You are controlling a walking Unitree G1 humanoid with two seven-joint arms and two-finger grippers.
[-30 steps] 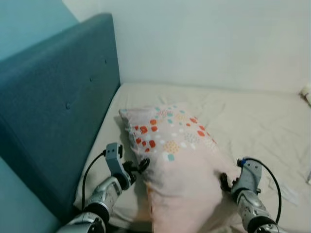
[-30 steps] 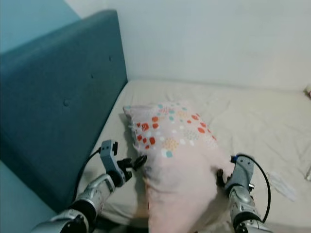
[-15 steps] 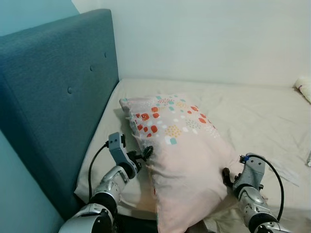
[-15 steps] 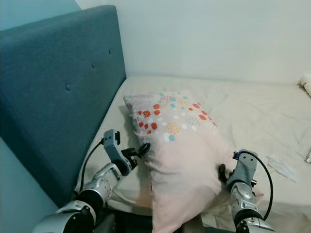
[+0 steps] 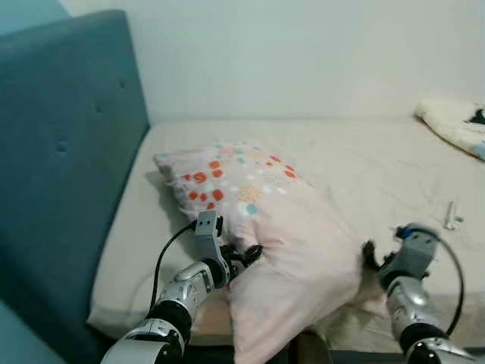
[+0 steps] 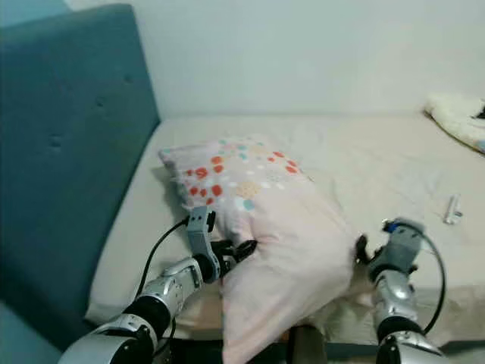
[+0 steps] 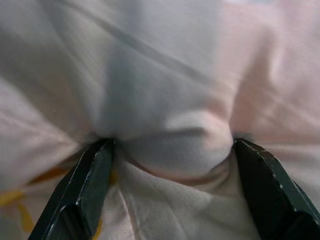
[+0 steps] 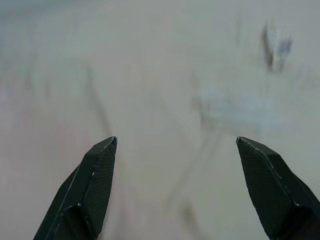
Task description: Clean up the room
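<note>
Teal upholstered, button-tufted headboard (image 5: pixel 53 152) occupies the left of frame. Bed (image 5: pixel 379 167) with wrinkled beige sheet runs across centre. Plain white wall (image 5: pixel 303 53) fills the upper frame.

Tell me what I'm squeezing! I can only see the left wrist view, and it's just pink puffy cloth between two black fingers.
Observer: It's a pink pillow with red and teal dots at one end, lying on a bed.
Operator: Is my other hand helping?
Observer: The right gripper is open with nothing between its fingers; it sits at the pillow's other side.
Operator: What's next to the bed?
Observer: A tall blue padded headboard stands on the robot's left.
Operator: Anything else to tidy?
Observer: A small pale object lies on the sheet at the right.
</note>
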